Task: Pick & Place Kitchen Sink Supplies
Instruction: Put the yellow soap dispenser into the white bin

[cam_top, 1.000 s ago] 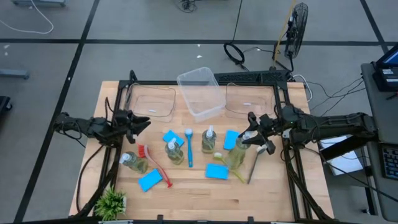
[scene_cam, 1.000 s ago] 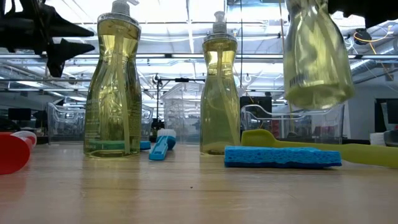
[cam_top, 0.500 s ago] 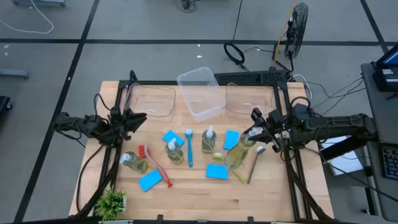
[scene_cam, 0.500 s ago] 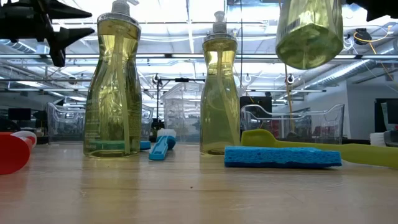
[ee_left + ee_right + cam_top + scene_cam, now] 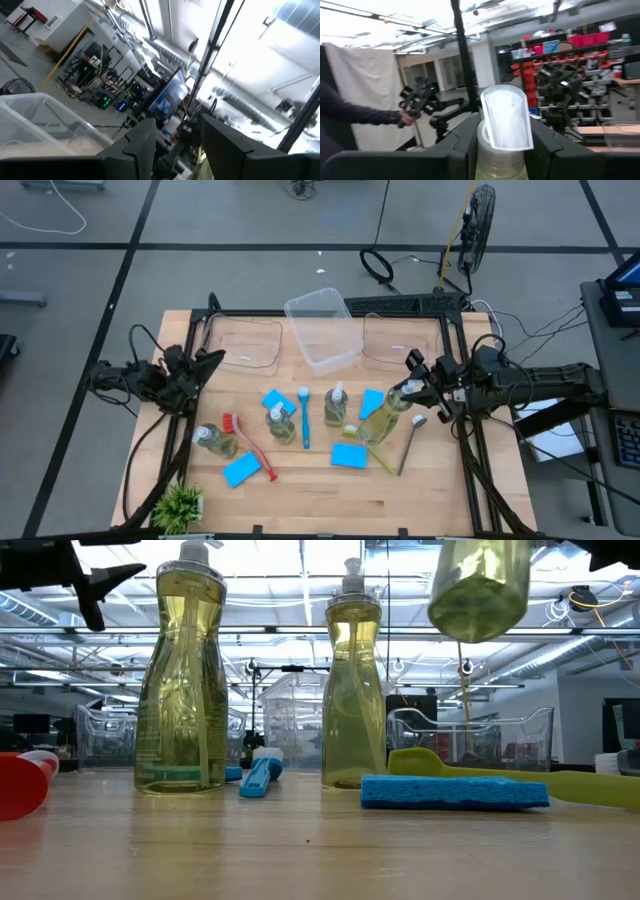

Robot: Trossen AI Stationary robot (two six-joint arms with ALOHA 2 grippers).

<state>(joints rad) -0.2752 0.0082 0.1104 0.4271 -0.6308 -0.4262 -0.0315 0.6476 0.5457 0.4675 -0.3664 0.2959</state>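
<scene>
My right gripper hangs over the table's right part, shut on a clear pump bottle of yellow-green soap. The bottle's base shows high in the low view. Three more soap bottles stand upright on the table. Blue sponges and red, blue and yellow-green brushes lie flat around them. My left gripper is raised at the table's left edge, open, with nothing between its fingers. My right gripper pinches the bottle's neck just under the pump head, one finger on each side. The fingers come from the table's right side. The bottle is lifted clear and tilted, its base out toward the near left.
Three clear plastic bins stand along the far side. A small green plant sits at the near left corner. A dark-handled brush lies under the right gripper. Bare wood runs along the near edge.
My right gripper has risen and tipped upward. The soap bottle has gone up with it, clear of the table, and tilted, so its base now faces the near side. My left gripper has also tipped upward and risen a little, still open.
</scene>
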